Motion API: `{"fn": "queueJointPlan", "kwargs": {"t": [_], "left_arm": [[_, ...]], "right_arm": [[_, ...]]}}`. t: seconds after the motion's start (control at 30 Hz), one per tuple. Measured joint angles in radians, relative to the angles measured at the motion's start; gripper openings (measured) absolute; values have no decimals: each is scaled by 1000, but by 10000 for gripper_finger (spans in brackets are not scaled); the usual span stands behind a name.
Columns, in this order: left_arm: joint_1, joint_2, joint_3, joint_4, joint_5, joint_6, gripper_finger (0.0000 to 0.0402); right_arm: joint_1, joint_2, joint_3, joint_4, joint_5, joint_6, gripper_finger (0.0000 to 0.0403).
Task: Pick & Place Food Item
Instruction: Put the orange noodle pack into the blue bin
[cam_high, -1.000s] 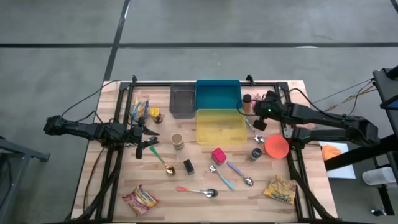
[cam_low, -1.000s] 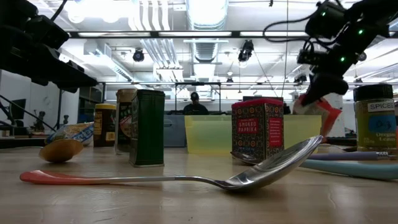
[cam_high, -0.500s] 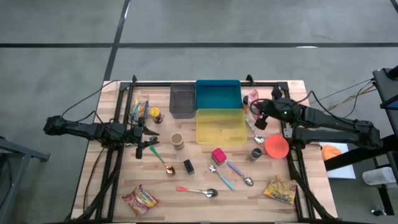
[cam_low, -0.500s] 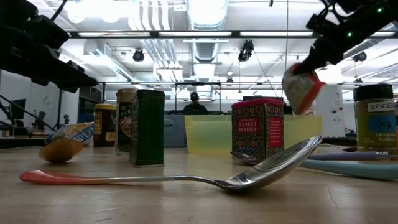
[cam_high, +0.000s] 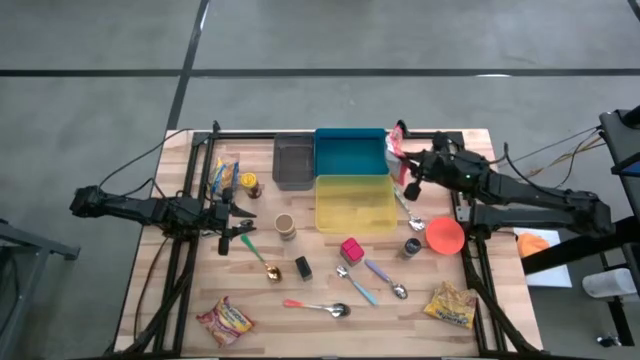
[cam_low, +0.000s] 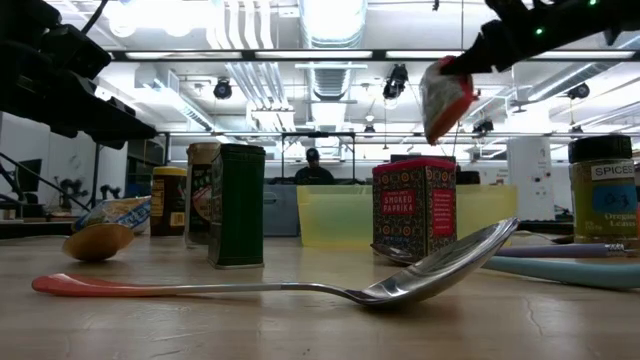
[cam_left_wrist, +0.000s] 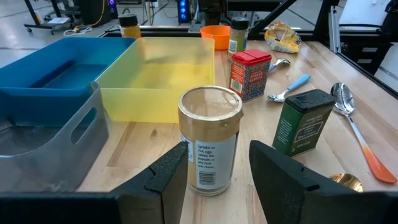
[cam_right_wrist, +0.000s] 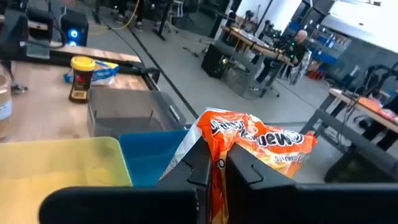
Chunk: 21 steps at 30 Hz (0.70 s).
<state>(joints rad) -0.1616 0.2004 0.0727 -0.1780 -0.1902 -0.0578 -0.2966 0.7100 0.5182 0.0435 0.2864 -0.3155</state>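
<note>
- Since a second ago, the right end effector (cam_high: 400, 152) has carried the orange-and-white crinkled snack packet (cam_high: 397, 141) up from beside the yellow bin; now it hangs clamped between closed fingers, above the right edge of the blue bin.
- Three open bins sit together at the back of the wooden counter (cam_high: 470, 262): a grey plastic bin (cam_high: 292, 163), a blue plastic bin (cam_high: 350, 153) and a translucent yellow plastic bin (cam_high: 354, 205). I see nothing inside any of them.
- Three more snack packets lie on the counter: one at the front left (cam_high: 225, 320), one at the front right (cam_high: 450, 304), one at the back left.
- An orange bowl (cam_high: 445, 236) stands right of the yellow bin.
- Left end effector (cam_left_wrist: 217, 177) waits half-open, gripping nothing, just short of a gold-lidded glass jar (cam_left_wrist: 209, 139).
</note>
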Motion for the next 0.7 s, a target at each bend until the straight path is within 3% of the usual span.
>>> {"fn": "queueJointPlan", "kwargs": {"t": [0.27,0.43,0.7], "left_arm": [[0,0,0,0,0,0,173],[0,0,0,0,0,0,173],[0,0,0,0,0,0,173]], "right_arm": [[-19,215,-2,118,6,-116,12],[-64,369,-2,147,85,-163,12],[-155,578,-2,426,107,-276,12]]}}
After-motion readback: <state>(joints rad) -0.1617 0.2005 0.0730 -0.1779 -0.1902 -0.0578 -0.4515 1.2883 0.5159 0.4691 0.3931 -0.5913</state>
